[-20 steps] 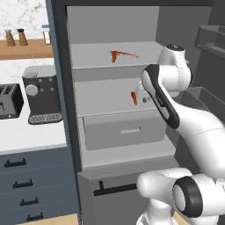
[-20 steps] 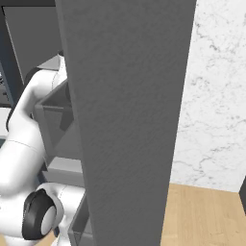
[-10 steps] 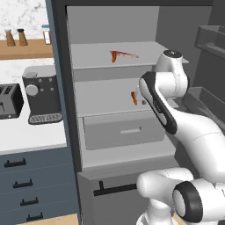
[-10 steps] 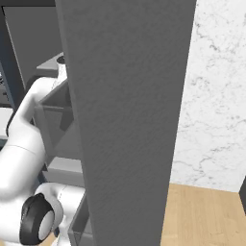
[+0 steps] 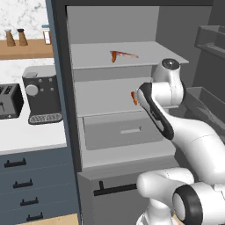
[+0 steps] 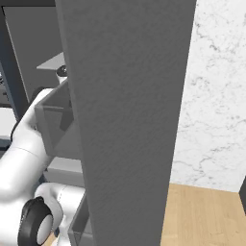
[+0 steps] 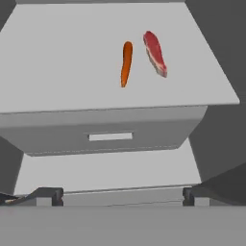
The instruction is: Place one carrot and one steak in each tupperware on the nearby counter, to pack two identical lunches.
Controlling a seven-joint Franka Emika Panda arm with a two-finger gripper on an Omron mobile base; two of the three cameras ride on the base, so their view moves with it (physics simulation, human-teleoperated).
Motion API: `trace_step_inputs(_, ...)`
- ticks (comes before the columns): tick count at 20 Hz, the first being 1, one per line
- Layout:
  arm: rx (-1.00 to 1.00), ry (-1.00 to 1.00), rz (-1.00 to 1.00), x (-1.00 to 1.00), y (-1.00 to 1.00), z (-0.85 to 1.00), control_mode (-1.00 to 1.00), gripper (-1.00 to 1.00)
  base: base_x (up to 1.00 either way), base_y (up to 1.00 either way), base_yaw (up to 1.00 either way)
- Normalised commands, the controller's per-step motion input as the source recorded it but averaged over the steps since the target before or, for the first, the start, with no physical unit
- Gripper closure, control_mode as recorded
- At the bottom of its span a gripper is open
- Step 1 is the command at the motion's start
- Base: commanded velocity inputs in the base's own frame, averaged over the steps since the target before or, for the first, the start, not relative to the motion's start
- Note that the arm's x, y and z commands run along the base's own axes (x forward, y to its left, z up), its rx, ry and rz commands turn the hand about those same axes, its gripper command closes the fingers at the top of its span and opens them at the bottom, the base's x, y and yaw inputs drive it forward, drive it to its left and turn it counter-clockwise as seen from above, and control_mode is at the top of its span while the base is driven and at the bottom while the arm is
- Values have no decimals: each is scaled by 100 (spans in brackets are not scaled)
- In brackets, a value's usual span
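Orange and red food is on the fridge shelves, a carrot (image 7: 126, 62) beside a steak (image 7: 155, 52) on the lower shelf (image 7: 57, 62) ahead of the empty, spread gripper (image 7: 122, 196), so packing seemingly hasn't begun.

Orange carrot (image 7: 126, 63) beside a red steak (image 7: 155, 53) with a pale pink edge, both on a plain grey shelf (image 7: 57, 62). White counter (image 5: 26, 138) over dark blue-grey drawers (image 5: 30, 186) with black handles. White marble wall (image 6: 214, 91), grey-veined; tan wood floor (image 6: 206, 216).
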Motion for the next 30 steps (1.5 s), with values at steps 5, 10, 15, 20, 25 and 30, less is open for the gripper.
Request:
trace_step_inputs(5,0,-4,0,52,0,-2,-100,-100,0,0,0)
trace_step_inputs(10,0,0,0,67,-3,-9,-100,-100,0,0,0)
trace_step_inputs(15,0,0,0,54,-8,-57,-100,-100,0,0,0)
trace_step_inputs(20,3,-7,0,24,-2,-40,-100,-100,0,0,0)
trace_step_inputs(25,1,-6,0,5,-7,-6,-100,-100,0,0,0)
trace_step_inputs(30,0,-3,0,15,-12,0,-100,-100,0,0,0)
